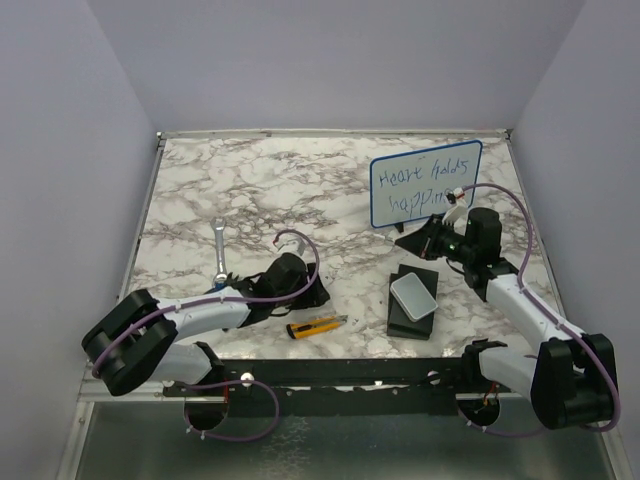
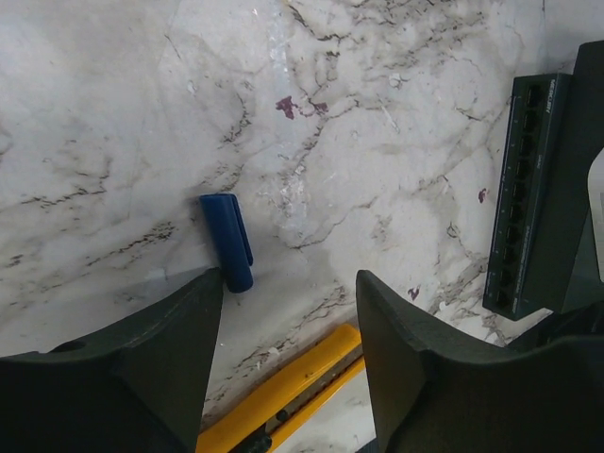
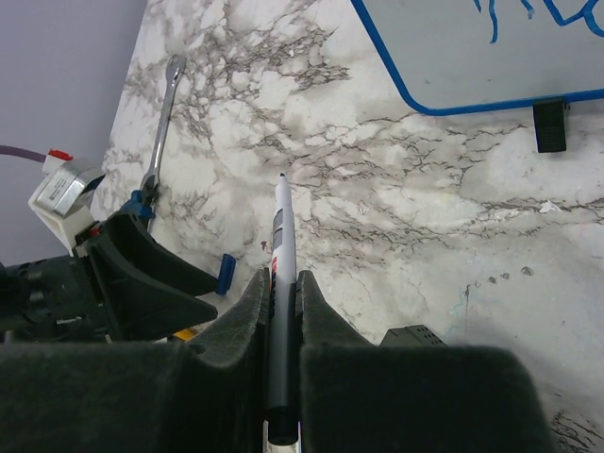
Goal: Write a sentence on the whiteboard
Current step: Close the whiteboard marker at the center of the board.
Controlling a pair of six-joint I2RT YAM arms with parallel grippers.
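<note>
Pinching a slim white-and-grey marker pen (image 3: 282,226) between pressed-together fingers, the right pincer (image 3: 281,283) had the blue-framed rectangular whiteboard (image 3: 444,47) with the blue handwritten sentence (image 1: 418,190) ahead to its right, while the left pincer (image 2: 288,283) stood spread above the marbled desk (image 2: 377,142), a small blue cap (image 2: 226,241) just beyond one finger.

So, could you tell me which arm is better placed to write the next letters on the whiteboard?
Right. The right gripper is shut on the marker, its tip pointing past the nearby whiteboard. The left gripper hangs open close to a blue cap, well away from the whiteboard, holding nothing.
</note>
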